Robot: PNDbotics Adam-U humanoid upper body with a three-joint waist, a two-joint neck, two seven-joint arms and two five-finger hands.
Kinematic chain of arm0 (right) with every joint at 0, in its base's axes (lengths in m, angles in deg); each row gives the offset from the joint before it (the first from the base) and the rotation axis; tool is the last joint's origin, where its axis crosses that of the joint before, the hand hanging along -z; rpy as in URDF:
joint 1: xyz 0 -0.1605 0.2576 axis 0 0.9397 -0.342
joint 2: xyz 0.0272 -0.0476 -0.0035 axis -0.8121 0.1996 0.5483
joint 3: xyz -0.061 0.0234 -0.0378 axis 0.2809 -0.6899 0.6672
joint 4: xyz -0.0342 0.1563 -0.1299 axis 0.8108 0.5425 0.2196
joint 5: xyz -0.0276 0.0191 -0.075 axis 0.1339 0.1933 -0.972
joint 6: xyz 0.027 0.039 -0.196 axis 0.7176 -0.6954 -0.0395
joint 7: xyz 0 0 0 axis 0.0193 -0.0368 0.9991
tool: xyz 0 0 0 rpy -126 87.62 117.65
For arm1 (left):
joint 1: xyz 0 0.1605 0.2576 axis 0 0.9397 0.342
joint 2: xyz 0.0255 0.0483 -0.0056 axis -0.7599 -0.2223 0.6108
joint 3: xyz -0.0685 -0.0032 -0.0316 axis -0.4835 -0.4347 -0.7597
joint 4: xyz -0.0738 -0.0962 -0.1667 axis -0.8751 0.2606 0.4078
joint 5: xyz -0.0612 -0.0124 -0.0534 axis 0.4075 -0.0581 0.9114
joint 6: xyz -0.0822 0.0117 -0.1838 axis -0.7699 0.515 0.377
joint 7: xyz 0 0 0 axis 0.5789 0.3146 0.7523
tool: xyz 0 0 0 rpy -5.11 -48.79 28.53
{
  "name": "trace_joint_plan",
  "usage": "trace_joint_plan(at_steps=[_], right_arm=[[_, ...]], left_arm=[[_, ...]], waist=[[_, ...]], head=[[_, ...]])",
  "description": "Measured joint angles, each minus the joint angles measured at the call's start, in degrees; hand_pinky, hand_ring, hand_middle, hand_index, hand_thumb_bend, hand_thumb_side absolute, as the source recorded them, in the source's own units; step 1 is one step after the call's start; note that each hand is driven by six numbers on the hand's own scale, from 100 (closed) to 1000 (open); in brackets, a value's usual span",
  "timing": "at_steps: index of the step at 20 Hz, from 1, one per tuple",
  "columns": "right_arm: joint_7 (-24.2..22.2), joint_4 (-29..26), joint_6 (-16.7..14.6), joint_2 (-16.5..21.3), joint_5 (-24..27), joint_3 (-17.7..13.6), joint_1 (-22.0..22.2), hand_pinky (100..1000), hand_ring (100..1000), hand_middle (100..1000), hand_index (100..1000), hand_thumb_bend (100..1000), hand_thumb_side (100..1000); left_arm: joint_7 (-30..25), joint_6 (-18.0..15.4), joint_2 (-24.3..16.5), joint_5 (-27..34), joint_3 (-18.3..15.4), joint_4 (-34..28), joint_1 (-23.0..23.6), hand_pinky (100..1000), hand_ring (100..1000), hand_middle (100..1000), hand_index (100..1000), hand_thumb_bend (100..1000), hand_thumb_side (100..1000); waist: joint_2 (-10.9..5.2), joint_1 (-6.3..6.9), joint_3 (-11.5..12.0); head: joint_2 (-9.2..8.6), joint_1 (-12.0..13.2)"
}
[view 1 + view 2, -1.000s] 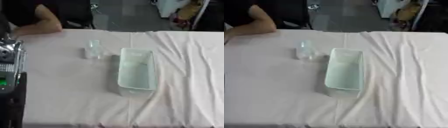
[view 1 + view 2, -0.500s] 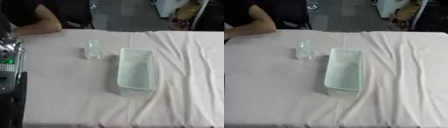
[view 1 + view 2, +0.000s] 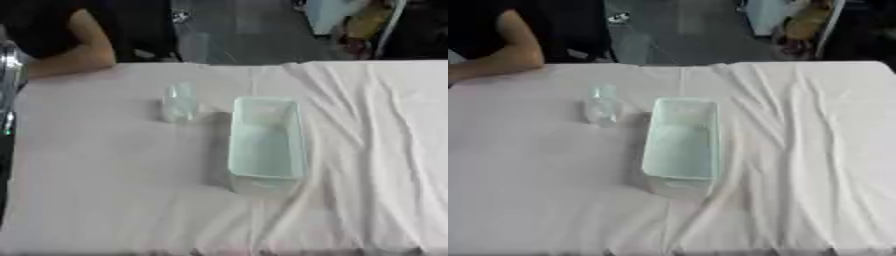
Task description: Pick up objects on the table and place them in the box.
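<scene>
A clear, pale-green plastic box (image 3: 267, 142) stands lengthwise in the middle of the table, open side up, with nothing visible inside it. Just left of its far end stands a small clear object (image 3: 179, 102), shaped like a little bottle or cup, apart from the box. Neither of my hands shows in either view. Only a silver and black part of my left arm (image 3: 5, 85) is visible, at the left edge of the left eye view and far from both things.
A white cloth (image 3: 815, 150) covers the table, lying in long folds on the right side and near the front of the box. The table's far edge (image 3: 710, 64) runs across the top, with a dark floor and clutter beyond it.
Less of my left arm shows at the left edge than a second ago. The box and the clear object have not moved.
</scene>
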Motion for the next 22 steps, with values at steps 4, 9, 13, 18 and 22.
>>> trace_joint_plan(at_steps=[4,9,13,18,22], right_arm=[[-0.4,0.0,-0.01,0.14,0.36,0.21,0.0,704,840,916,956,100,457],[-0.63,0.0,0.06,0.14,0.56,0.34,0.0,704,840,916,954,100,460],[-0.79,0.0,-0.06,0.14,0.77,0.36,-0.01,704,840,916,954,100,461],[-0.85,0.0,-0.11,0.14,0.93,0.38,-0.01,703,841,916,953,100,464],[-0.92,0.0,-0.08,0.14,0.94,0.54,-0.02,704,841,916,953,100,463]], left_arm=[[-12.38,3.69,-3.82,-1.67,5.51,12.05,-6.15,734,744,763,846,710,837],[-20.14,5.52,-2.84,-7.06,9.47,28.06,-10.33,696,706,743,833,698,906],[-22.29,4.62,-0.09,-11.57,11.28,38.22,-11.12,693,702,737,839,724,916],[-23.02,2.26,3.09,-16.28,12.99,45.13,-11.24,693,697,727,839,744,921],[-23.51,0.29,4.37,-18.32,14.08,47.24,-11.24,697,680,712,840,760,919]], waist=[[-0.01,0.16,-0.33],[-0.02,0.13,-0.54],[0.02,0.0,-0.59],[0.13,-0.14,-0.73],[0.26,-0.2,-0.75]], head=[[0.0,0.01],[0.01,0.02],[0.01,0.02],[0.01,0.27],[0.01,0.56]])
